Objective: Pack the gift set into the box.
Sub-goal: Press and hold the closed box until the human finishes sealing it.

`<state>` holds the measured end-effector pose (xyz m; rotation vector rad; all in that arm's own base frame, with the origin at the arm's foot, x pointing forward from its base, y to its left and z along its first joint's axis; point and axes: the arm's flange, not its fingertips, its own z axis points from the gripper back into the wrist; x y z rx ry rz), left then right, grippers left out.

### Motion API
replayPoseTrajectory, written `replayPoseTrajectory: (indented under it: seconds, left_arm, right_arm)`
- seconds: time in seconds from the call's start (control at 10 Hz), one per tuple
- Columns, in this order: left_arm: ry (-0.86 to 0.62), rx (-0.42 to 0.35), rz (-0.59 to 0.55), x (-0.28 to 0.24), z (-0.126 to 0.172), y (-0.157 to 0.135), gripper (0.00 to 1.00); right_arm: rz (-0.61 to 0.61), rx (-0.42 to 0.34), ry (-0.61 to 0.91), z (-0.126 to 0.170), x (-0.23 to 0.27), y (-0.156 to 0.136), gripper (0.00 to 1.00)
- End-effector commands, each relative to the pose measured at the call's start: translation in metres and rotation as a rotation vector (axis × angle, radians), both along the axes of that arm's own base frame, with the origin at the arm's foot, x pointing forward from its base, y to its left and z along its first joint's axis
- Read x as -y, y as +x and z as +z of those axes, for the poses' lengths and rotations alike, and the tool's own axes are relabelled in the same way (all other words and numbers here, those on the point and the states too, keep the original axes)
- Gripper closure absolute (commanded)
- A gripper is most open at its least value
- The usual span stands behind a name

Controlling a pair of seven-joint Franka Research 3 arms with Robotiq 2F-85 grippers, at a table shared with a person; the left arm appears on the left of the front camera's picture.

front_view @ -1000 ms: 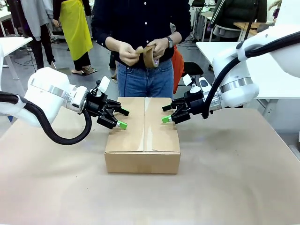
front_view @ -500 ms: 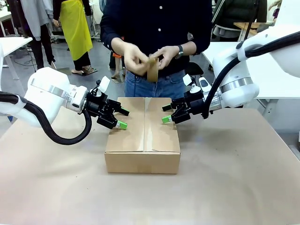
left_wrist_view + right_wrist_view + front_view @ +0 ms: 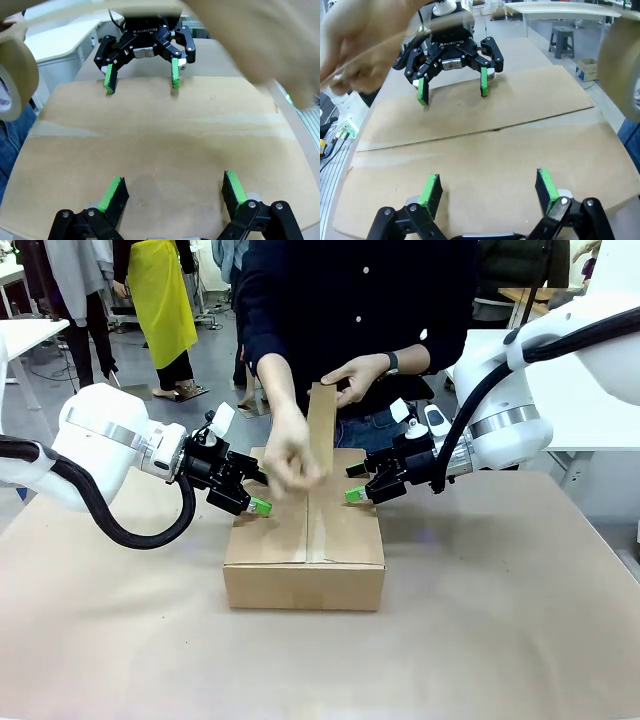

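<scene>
The box (image 3: 304, 530) sits shut on the table (image 3: 480, 640). Both claws, left (image 3: 254, 493) and right (image 3: 357, 483), spread wide, press its flaps flat so the person's hand (image 3: 290, 455) can tape (image 3: 320, 425) the seam.

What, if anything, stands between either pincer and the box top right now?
Nothing does: the left pincer and right pincer press open on the closed flaps of the box. Above the seam, the person's hand pulls a tape strip down between them.

arms (image 3: 100, 440): white | tools: black (green pads (image 3: 111, 194)) | cables: black
</scene>
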<state>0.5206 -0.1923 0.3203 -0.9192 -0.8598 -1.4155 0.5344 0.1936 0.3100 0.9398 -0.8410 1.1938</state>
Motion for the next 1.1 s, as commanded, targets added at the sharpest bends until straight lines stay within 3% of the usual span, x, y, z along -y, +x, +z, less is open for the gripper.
replayPoseTrajectory:
  seconds: [0.0,1.0]
  left_arm:
    - [0.004,0.010,-0.004,-0.0003,-0.0028,-0.0005,0.00]
    - [0.004,0.010,-0.004,-0.0003,-0.0028,-0.0005,0.00]
  right_arm:
    - [0.004,-0.006,0.002,-0.0030,-0.0001,0.0013,0.00]
    - [0.004,-0.006,0.002,-0.0030,-0.0001,0.0013,0.00]
